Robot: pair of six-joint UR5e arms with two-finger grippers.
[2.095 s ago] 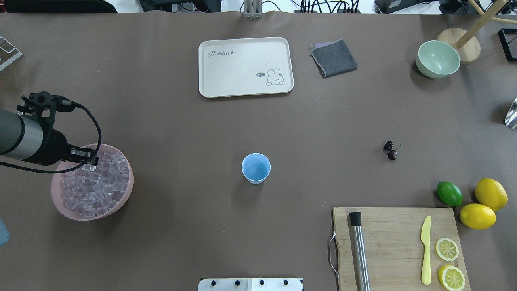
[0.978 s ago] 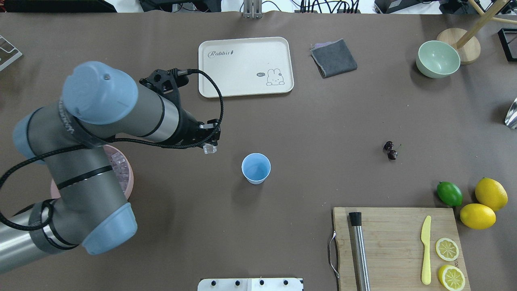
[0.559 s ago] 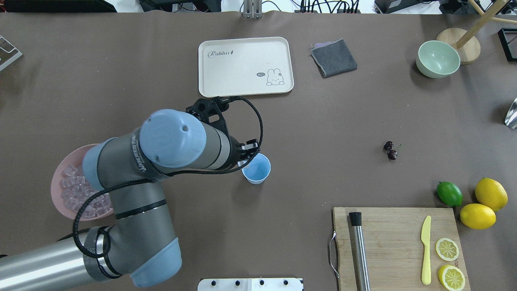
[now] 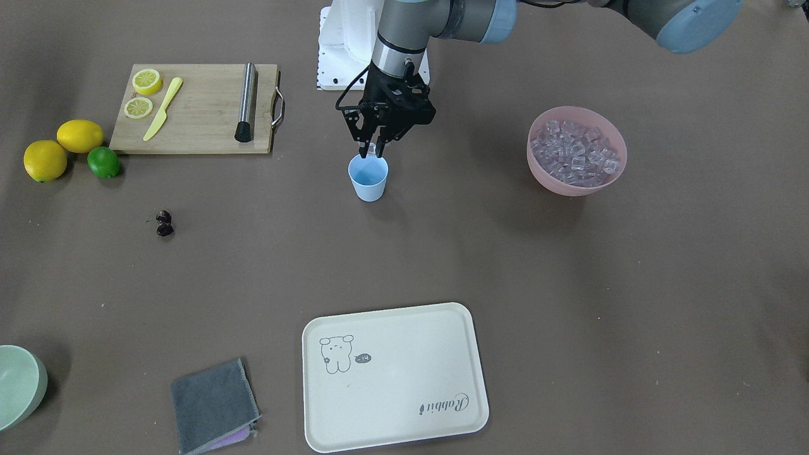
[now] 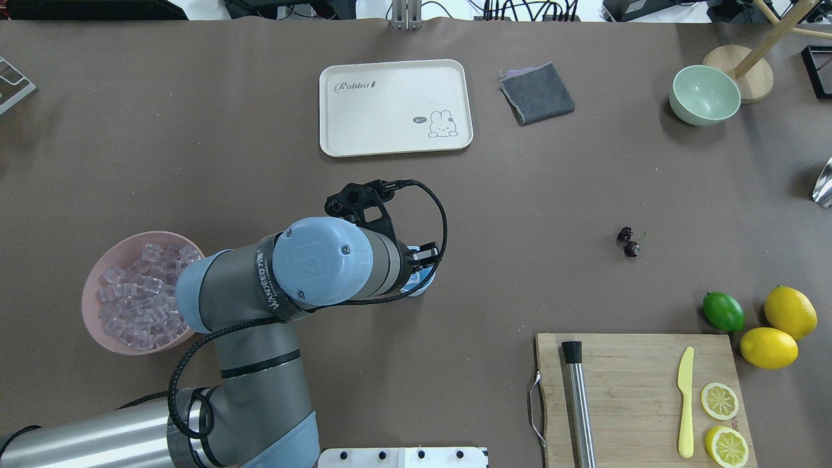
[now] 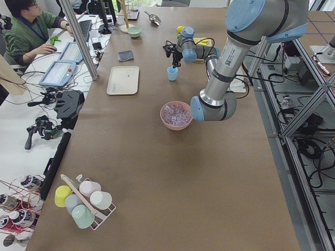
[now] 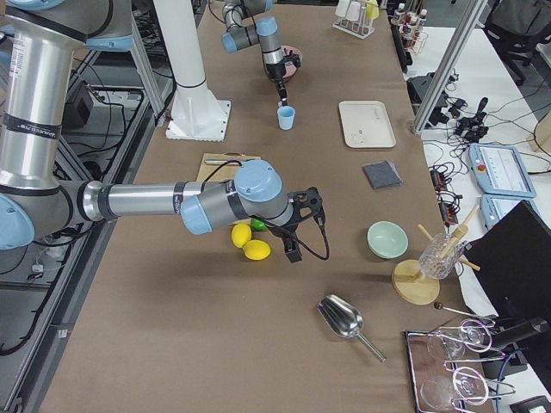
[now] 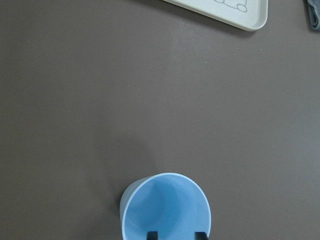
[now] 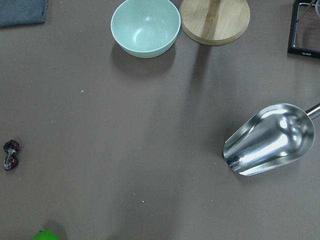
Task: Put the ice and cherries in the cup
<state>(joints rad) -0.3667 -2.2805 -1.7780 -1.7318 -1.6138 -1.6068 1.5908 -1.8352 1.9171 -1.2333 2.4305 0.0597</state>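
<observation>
A brown tabletop [image 5: 260,130] is crossed by the grey-and-blue left arm [image 5: 322,260], stretched out towards its middle. A wide pink bowl [image 4: 572,188] heaped with clear, glassy ice [image 4: 572,151] is stood well apart on that arm's side, evidently as the supply. The small light blue plastic cup [image 4: 368,183] is set upright near the centre, mouth open, a position judged to suit a straight drop. Directly above its rim the left pincer [image 4: 371,150] is held pointing down, and a single pale ice cube [image 4: 372,149] appears to be pinched in it. The pair of dark maroon cherries [image 4: 164,224] is left lying on the bare tabletop, well apart from the cup and not yet collected.

From overhead, the cup is almost wholly covered by the arm and only a sliver of rim is shown. In the left wrist view only two dark fingertips [image 8: 152,234] are seen at the bottom edge. The cube is cut off there, and what is shown of the cup's inside looks empty. The right pincer [image 7: 291,252] is caught only small, from the side; whether it is spread or pressed together cannot be told.
</observation>
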